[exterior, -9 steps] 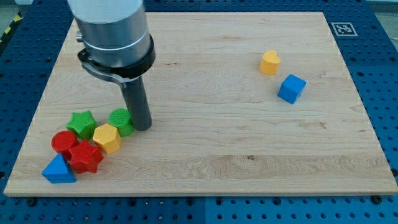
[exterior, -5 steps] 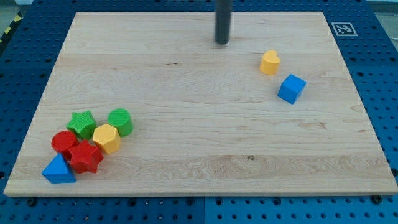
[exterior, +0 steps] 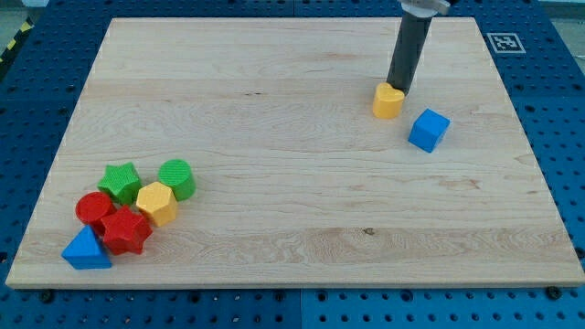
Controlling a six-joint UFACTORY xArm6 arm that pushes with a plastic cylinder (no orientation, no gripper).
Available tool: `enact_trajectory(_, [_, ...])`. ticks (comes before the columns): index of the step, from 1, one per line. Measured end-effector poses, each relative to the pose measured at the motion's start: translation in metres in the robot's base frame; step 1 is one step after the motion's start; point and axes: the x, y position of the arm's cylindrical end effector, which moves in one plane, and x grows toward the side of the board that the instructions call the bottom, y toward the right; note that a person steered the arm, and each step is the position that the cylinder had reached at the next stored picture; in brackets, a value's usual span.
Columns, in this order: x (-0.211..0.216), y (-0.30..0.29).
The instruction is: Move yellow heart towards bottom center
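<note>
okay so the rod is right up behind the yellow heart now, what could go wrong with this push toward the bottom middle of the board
My tip touches the small yellow heart-shaped block at its upper-right edge, off its middle, so the heart may spin or slip aside rather than travel straight.

The blue cube block sits close at the heart's lower right; a veer that way could knock it.

If the push carries on leftward, the heart would drift toward the cluster around the green cylinder block.

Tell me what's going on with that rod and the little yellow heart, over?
My tip at the yellow heart's top edge, apparently touching. Blue cube close on the view's right, not blocking. Path toward bottom centre open.
</note>
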Motion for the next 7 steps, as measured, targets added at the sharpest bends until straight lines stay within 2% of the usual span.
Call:
enact_trajectory(2, [0.036,-0.018])
enact_trajectory(5, [0.048,-0.082])
enact_trajectory(7, [0.092,-0.100])
